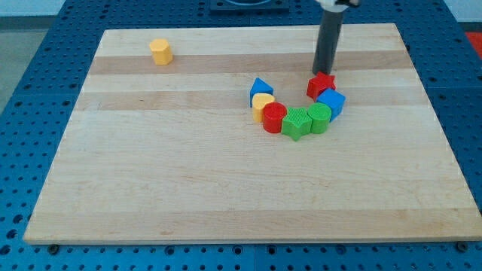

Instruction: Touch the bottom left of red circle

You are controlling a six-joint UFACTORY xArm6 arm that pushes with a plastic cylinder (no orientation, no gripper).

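Note:
The red circle (273, 118) lies near the middle of the wooden board (188, 188), in a curved row of blocks. A yellow heart-like block (263, 103) touches its upper left and a green star (297, 123) touches its right. My tip (323, 73) is at the upper right of the row, just above the red star (321, 85). It is well to the upper right of the red circle, not touching it.
A blue triangle-like block (260, 88) sits above the yellow one. A green circle (319, 117) and a blue cube (331, 102) continue the row up to the red star. A yellow hexagon (160, 51) stands alone at the upper left.

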